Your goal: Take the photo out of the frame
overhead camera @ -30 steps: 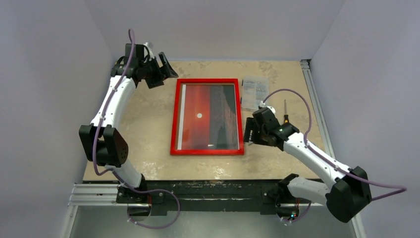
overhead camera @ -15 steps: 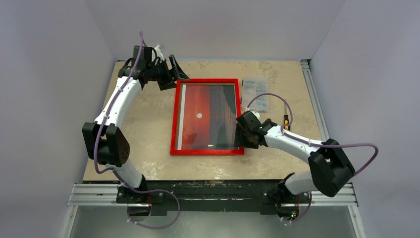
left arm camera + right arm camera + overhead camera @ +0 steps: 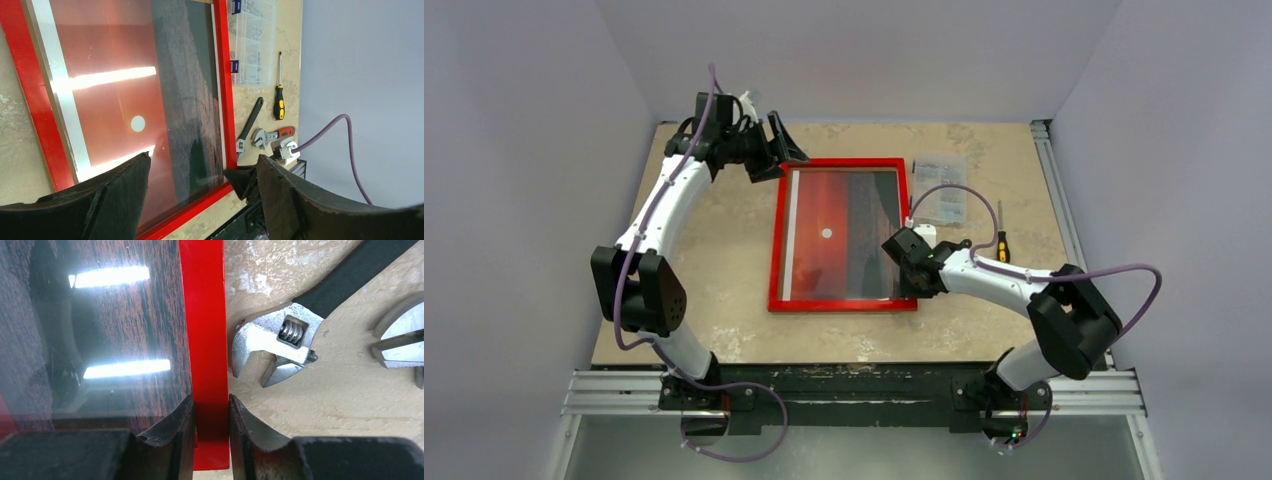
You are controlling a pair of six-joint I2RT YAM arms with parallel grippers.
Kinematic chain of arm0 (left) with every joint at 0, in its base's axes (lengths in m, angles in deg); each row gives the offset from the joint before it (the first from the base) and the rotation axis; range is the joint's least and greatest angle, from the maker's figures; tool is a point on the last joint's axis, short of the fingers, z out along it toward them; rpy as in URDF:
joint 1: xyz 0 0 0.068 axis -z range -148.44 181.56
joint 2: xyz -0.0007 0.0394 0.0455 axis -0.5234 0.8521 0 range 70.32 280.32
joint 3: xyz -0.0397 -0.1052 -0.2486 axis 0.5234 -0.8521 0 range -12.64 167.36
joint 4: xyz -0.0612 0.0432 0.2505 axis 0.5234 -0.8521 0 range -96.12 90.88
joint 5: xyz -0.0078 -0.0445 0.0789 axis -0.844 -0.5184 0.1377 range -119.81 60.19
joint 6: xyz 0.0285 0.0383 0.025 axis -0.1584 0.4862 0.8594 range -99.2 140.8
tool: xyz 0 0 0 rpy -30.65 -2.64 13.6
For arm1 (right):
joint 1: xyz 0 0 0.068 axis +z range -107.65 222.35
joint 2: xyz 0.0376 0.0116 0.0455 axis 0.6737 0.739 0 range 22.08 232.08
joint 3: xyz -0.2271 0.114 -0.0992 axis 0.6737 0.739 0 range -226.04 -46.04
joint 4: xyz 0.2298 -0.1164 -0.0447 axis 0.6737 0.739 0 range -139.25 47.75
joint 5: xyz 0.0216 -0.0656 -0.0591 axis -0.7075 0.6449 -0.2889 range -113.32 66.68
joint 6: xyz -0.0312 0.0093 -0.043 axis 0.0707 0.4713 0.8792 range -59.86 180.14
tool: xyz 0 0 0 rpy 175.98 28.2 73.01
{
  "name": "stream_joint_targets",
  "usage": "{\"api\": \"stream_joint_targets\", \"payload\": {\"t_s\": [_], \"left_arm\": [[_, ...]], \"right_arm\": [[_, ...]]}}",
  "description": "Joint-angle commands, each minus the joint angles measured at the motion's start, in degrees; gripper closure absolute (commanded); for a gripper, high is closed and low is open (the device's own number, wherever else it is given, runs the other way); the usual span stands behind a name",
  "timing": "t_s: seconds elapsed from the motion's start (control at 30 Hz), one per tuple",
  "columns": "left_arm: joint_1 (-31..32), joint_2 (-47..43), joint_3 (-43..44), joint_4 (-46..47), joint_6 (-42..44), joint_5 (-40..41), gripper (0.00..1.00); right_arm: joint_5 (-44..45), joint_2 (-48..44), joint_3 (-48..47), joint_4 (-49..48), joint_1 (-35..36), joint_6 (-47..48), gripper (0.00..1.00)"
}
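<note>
The thin red frame lies flat on the table with the sunset photo inside it. In the right wrist view my right gripper is shut on the frame's right rail, one finger on the dark photo side and one on the table side. From above, that gripper sits near the frame's lower right corner. My left gripper hovers open at the frame's far left corner. Its wrist view looks down the frame and photo, with nothing between the fingers of the left gripper.
Right of the frame lie a clear parts box, a black-and-yellow screwdriver, a black-handled wrench and a red-handled wrench. The black-handled wrench's head rests almost against the frame's right rail. Walls enclose the table.
My right gripper moved left onto the frame's right rail and closed on it. The left gripper swung right toward the frame's far left corner and stayed open.
</note>
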Motion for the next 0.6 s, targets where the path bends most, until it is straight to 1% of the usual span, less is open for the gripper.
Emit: {"api": "stream_joint_targets", "payload": {"t_s": [0.0, 0.23, 0.33, 0.47, 0.5, 0.57], "left_arm": [[-0.14, -1.93, 0.01, 1.91, -0.13, -1.29, 0.25], [-0.14, -2.15, 0.21, 1.62, 0.26, -0.81, 0.26], [-0.14, -2.57, 0.29, 1.49, 0.36, -0.72, 0.26], [-0.23, -3.02, 0.25, 1.52, 0.37, -0.80, 0.25], [-0.27, -3.14, 0.25, 1.51, 0.33, -0.78, 0.26], [-0.32, -3.32, 0.36, 1.50, 0.36, -0.83, 0.26]], "right_arm": [[5.37, -1.00, -4.02, 4.59, 0.19, -0.26, 0.80], [5.64, -3.56, -7.98, 8.07, 0.36, 0.07, 0.84], [5.64, -4.52, -9.82, 9.68, 0.51, 0.14, 0.88], [5.77, -5.27, -12.20, 11.01, 0.87, 0.58, 0.98], [6.00, -5.20, -12.67, 11.23, 0.97, 0.78, 1.00], [7.03, -4.77, -13.65, 11.65, 1.32, 1.01, 1.00]]}}
